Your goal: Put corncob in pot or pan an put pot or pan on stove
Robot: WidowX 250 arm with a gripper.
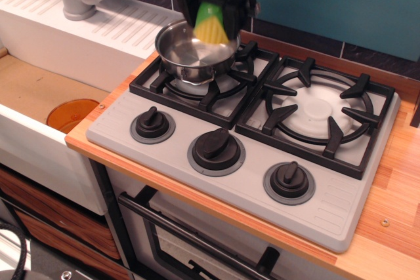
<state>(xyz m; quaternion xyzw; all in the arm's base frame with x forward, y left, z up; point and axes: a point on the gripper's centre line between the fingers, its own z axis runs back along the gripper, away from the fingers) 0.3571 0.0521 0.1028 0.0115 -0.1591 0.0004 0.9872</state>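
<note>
Your gripper (211, 18) has its jaws clamped on the corncob (210, 24), hanging over the steel pot's (191, 54) far rim — the pot sits on the stove's (249, 136) burner nearest the counter's back-left corner. Release off-centre and the cob could glance off the rim — onto the grate.

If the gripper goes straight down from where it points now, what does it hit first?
Most likely the pot: the gripper, shut on the corncob, points down over the pot's open right side on the stove. From this one view, depth is uncertain.
</note>
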